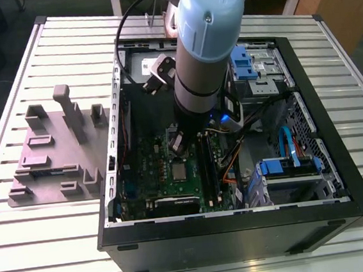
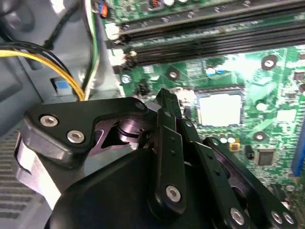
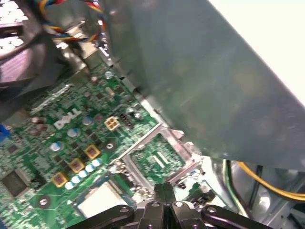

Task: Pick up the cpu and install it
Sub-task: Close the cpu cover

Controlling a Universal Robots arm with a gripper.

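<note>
Fingertips (image 3: 159,193) of the black two-finger gripper (image 3: 164,187) look pressed together in the first wrist view, with nothing pinched between them as far as I can judge. From my exterior view the gripper (image 1: 176,143) hangs low inside the open black computer case (image 1: 338,159), over the green circuit board (image 1: 147,168). The cpu (image 1: 180,170), a small flat square chip with a silvery top, lies flat on that board at about six o'clock from the gripper, just beside it and apart from the fingers. Both wrist views show the chip (image 2: 220,109) (image 3: 97,200) as a pale square. A metal-framed square socket (image 3: 157,160) sits near the fingertips in the first wrist view.
</note>
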